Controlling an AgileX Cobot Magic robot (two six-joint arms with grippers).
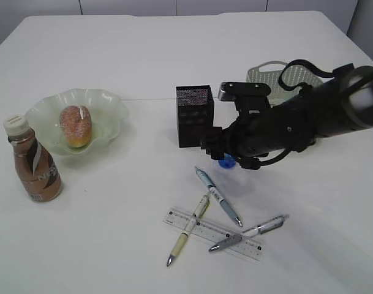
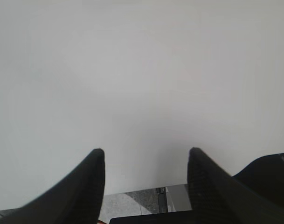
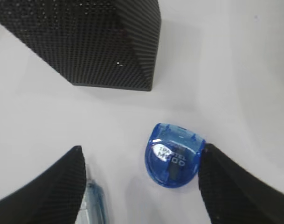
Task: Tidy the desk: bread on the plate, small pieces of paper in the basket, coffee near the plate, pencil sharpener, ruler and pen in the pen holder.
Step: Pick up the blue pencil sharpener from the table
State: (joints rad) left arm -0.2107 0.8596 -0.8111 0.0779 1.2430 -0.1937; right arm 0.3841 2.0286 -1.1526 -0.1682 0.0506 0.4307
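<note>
A smooth matte white surface (image 1: 113, 245) is filling the scene, carrying a wavy pale-green glass plate (image 1: 109, 107) with a round reddish bread (image 1: 75, 125) on it, a brown coffee bottle (image 1: 34, 162) just beside the plate, a square black mesh pen holder (image 1: 194, 114), a white perforated basket (image 1: 273, 73), and two pens (image 1: 218, 196) lying across a clear ruler (image 1: 212, 234) with a third just behind it. The right end effector (image 3: 142, 179) is hovering with its textured black fingers (image 3: 53, 186) spread wide around the translucent blue half-round pencil sharpener (image 3: 173, 155), which is lying on the surface just below the holder and partly hidden by the right-hand finger. The left end effector (image 2: 146, 161) is standing partly open, holding nothing over bare white surface.
</note>
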